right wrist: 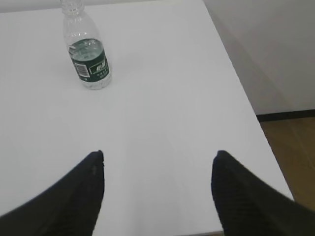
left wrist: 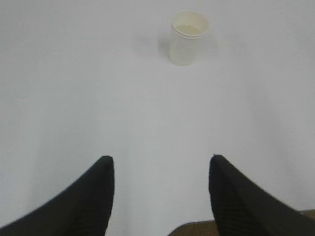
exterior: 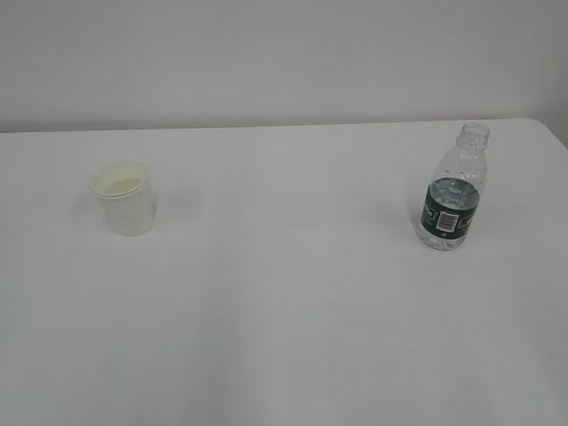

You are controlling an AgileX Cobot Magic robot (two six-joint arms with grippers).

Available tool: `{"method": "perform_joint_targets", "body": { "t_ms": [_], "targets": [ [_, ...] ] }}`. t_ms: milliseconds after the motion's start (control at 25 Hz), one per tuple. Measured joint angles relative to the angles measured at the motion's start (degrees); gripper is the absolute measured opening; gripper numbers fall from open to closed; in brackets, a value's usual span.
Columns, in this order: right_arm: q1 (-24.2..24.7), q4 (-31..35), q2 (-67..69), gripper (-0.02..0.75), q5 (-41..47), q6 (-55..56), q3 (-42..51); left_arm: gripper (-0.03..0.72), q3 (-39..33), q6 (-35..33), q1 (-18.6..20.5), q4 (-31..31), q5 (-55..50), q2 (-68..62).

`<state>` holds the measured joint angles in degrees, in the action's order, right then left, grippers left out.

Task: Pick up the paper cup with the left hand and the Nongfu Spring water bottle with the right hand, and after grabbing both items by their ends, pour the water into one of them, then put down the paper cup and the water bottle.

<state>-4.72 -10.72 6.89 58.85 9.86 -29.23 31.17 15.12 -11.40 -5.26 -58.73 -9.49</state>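
The white paper cup [exterior: 126, 197] stands upright on the left of the table, also far ahead in the left wrist view [left wrist: 187, 38]. The clear Nongfu Spring water bottle [exterior: 453, 190] with its dark green label stands upright and capless on the right; it holds water up to about the label's top edge. In the right wrist view the bottle [right wrist: 87, 51] is far ahead, to the left. My left gripper [left wrist: 161, 162] is open above the near table, nothing between its fingers. My right gripper [right wrist: 160, 157] is open too, well short of the bottle. Neither arm shows in the exterior view.
The white table [exterior: 284, 311] carries only the cup and the bottle. Its right edge [right wrist: 246, 93] drops to a brown floor [right wrist: 293, 152] beside a pale wall. A wall runs behind the table's far edge.
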Motion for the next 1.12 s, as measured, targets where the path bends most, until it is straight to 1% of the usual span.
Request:
{"method": "perform_joint_targets", "body": {
  "t_ms": [320, 640, 1120],
  "targets": [
    [0.0, 0.48, -0.03, 0.519, 6.38, -0.09, -0.13, 0.424, 0.0, -1.63, 0.0, 0.92, -2.42, 0.5],
    [0.0, 0.51, -0.03, 0.519, 8.94, -1.18, -0.13, 0.414, 0.0, -1.97, 0.0, 1.86, -5.45, 7.54],
    [0.0, 0.74, -0.03, 0.518, 8.46, -1.87, 0.08, 0.4, 0.0, -2.08, 0.0, 1.99, -6.46, 9.25]
  ]
}}
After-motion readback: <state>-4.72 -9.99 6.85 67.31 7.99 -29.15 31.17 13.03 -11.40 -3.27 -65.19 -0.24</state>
